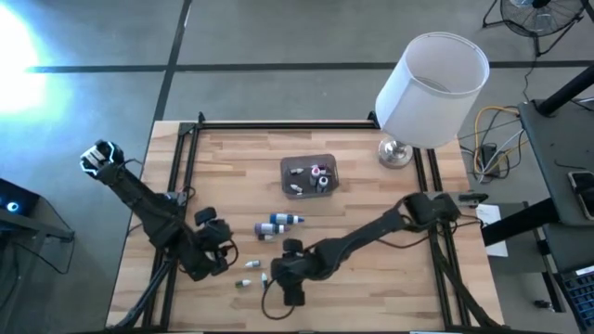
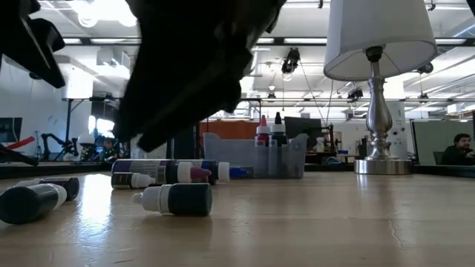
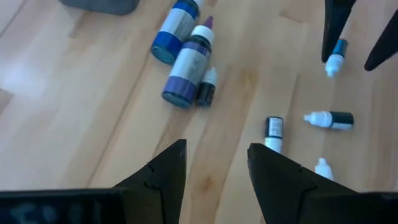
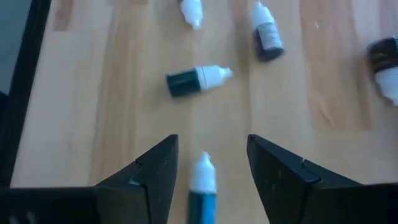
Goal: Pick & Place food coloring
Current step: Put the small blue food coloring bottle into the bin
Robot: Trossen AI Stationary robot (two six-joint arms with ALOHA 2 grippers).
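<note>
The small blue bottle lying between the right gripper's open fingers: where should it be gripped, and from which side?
Probably on its blue body, just behind the white cap, coming straight down from above. It lies flat on the table with its long axis running between the fingers of the right gripper, so closing would pinch it across its narrow width. The cap tapers and might slip.

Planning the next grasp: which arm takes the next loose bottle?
Right. The right gripper is open, with a blue white-capped bottle lying between its fingers. The left gripper is open over bare wood.
</note>
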